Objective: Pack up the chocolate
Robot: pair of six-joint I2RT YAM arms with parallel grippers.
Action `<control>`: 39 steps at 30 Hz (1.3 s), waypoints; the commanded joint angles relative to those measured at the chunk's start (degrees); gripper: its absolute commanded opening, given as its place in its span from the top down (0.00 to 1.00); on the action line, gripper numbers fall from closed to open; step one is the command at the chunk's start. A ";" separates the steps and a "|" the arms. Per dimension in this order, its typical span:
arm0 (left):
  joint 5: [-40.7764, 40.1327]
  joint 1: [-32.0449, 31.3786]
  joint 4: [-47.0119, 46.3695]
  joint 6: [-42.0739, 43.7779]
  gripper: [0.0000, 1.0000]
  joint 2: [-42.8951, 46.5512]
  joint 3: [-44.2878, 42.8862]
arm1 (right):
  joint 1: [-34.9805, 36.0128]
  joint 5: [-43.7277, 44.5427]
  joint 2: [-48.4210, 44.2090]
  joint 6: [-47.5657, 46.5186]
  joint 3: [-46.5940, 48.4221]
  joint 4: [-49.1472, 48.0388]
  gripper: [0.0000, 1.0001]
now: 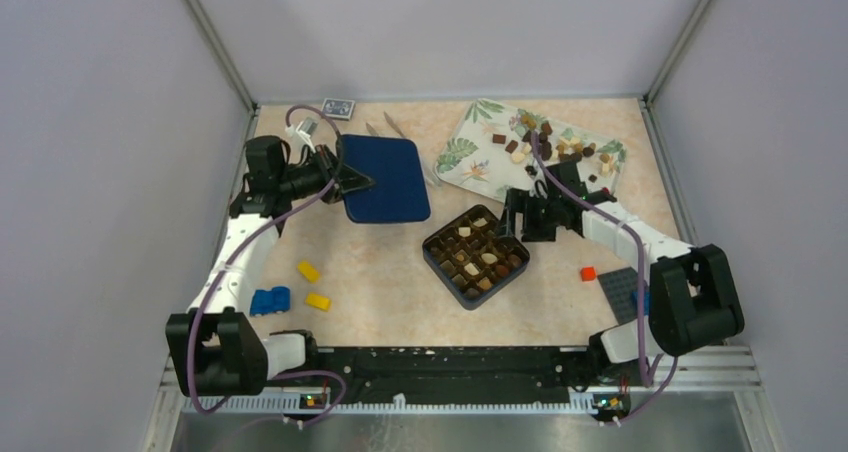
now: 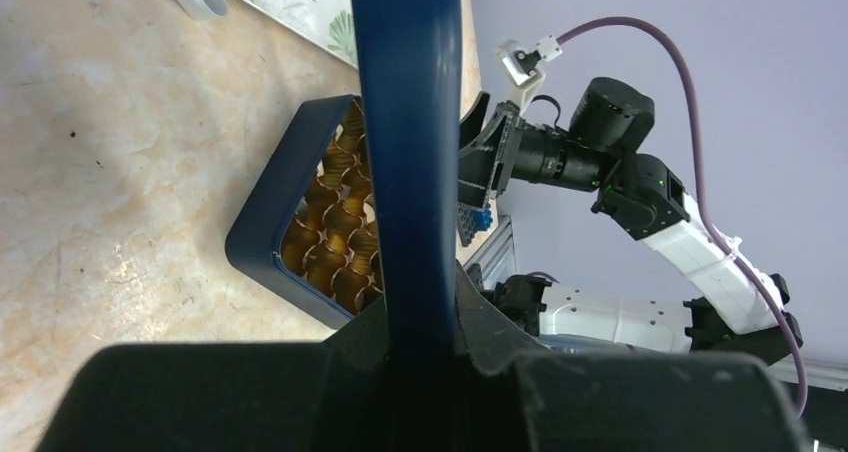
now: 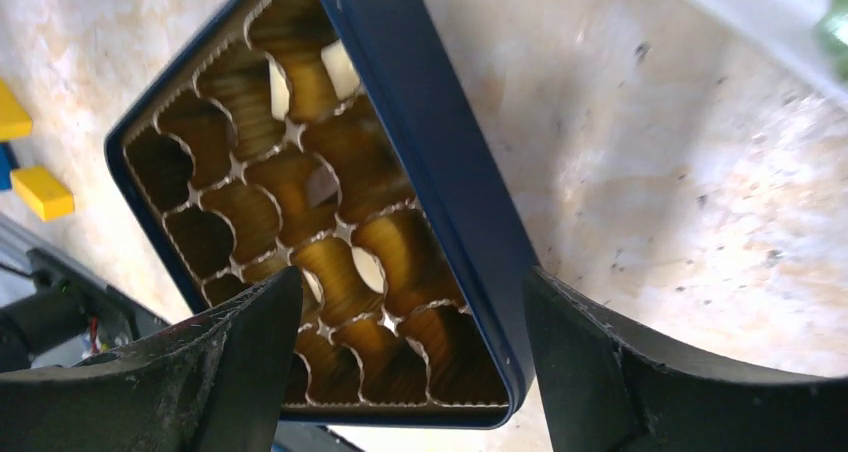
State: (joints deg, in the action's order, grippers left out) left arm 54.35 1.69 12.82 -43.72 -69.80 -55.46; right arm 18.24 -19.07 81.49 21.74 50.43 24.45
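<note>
The chocolate lies in two places: loose pieces [image 1: 556, 144] on a leaf-print plate [image 1: 470, 152] at the back right, and several pieces [image 1: 478, 253] in the gold cups of a dark blue box [image 1: 437, 262] mid-table. My left gripper [image 1: 352, 183] is shut on the edge of the blue lid [image 1: 388, 179], which it holds left of the box; the lid's edge [image 2: 410, 122] runs straight up between its jaws [image 2: 420, 307]. My right gripper [image 3: 410, 302] stands open astride a corner of the box rim [image 3: 450, 172], holding nothing. Cream pieces [image 3: 340, 69] sit in the cups.
Yellow bricks [image 1: 308, 270] and a blue toy [image 1: 270, 300] lie front left. A red brick [image 1: 588, 273] and a grey baseplate [image 1: 622, 292] are front right. A card box [image 1: 338, 107] and tongs [image 1: 397, 126] lie by the back wall.
</note>
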 commanded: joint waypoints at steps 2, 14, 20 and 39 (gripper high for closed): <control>1.98 -0.41 -4.73 -0.84 1.00 0.88 1.10 | 0.69 -7.03 -1.71 4.24 -3.94 -4.63 0.22; 1.57 -3.51 -5.95 -1.73 1.00 1.58 4.50 | 11.55 -10.40 -12.56 19.98 -11.96 -11.44 0.22; 1.87 -6.86 -10.29 -4.87 1.00 3.52 7.98 | 10.92 -2.37 -14.96 15.37 -7.43 -8.19 0.22; 11.55 -8.34 -25.04 -16.23 1.00 5.03 10.28 | 4.67 -30.86 -6.49 35.86 -13.15 -66.20 0.18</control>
State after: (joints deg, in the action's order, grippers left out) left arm 63.31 -6.00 -4.99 -57.43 -66.83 -45.30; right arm 21.80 -45.23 72.34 52.03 37.50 -26.98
